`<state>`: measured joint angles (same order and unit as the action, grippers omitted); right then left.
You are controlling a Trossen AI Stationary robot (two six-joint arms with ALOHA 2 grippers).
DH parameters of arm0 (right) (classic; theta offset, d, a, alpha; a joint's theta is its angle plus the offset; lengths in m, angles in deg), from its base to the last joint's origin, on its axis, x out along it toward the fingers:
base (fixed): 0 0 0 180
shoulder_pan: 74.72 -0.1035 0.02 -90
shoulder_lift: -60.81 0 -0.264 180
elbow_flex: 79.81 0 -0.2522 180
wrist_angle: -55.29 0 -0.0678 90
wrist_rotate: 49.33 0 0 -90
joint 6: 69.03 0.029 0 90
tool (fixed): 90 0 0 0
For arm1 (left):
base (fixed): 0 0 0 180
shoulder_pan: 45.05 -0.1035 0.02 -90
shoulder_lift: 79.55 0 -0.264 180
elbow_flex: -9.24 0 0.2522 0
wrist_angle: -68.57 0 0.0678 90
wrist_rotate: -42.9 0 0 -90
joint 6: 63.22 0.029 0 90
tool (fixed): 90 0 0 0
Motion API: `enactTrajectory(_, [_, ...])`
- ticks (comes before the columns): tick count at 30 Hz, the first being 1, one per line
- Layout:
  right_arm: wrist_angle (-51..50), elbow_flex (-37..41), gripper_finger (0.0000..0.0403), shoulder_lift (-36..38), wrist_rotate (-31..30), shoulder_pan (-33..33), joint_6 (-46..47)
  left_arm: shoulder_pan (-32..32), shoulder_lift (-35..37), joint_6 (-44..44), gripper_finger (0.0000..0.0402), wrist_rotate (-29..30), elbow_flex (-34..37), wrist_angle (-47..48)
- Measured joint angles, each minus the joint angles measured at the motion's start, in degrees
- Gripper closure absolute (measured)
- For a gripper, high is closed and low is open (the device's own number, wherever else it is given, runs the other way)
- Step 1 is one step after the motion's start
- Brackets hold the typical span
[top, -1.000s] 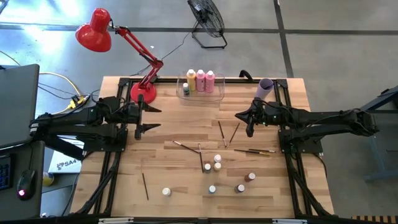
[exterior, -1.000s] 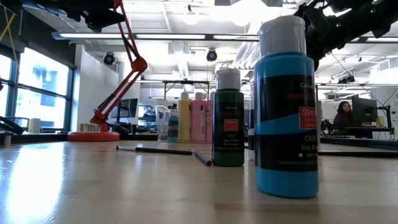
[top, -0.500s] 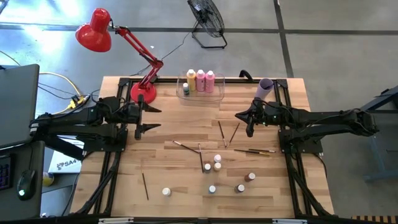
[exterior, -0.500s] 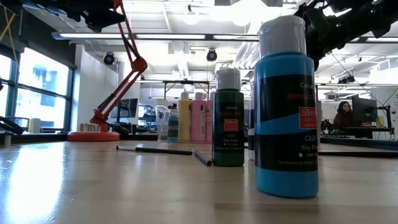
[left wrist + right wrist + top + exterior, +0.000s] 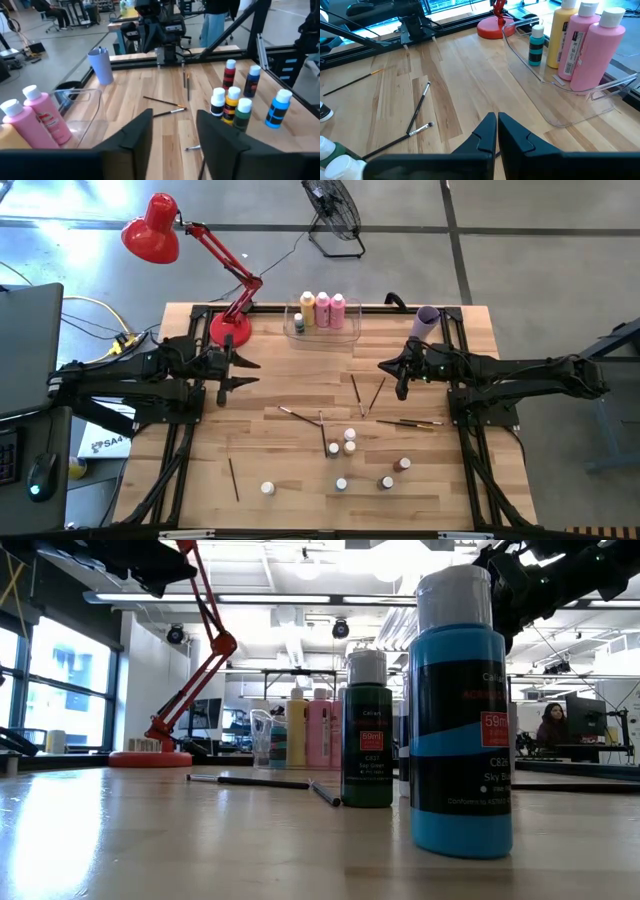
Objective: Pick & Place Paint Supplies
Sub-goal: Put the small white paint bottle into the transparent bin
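Currently, three tall paint bottles (image 5: 322, 307) and one tiny bottle (image 5: 536, 44) are standing in the clear bin (image 5: 352, 330). Seven tiny bottles (image 5: 349, 448) are standing and the paintbrushes (image 5: 363, 392) are lying outside it. The left gripper (image 5: 240, 372) is gaping empty; the right gripper (image 5: 392, 377) is clenched empty.

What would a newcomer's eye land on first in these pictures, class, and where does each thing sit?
First, the red desk lamp at the table's far left corner. Next, the pink and yellow-orange paint bottles standing in the clear bin at the far edge, with brushes and tiny white-capped bottles scattered mid-table. The left gripper and right gripper hover at either side.
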<state>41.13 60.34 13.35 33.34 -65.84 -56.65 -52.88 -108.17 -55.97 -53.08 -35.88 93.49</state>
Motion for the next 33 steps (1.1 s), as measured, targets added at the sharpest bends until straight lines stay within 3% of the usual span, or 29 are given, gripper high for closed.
enactTrajectory(6, [0.00,0.00,0.0395,0.00,0.00,0.00,-0.02,0.00,-0.02,0.24,0.0313,-0.01,0.00,1.75])
enactTrajectory(11, [0.00,0.00,0.0395,0.00,0.00,0.00,-0.16,0.00,-0.02,0.01,0.0336,-0.01,0.00,2.75])
enactTrajectory(33, [0.00,0.00,0.0395,0.00,0.00,0.00,-0.20,-0.02,-0.02,-0.04,0.0339,0.50,0.00,2.70])
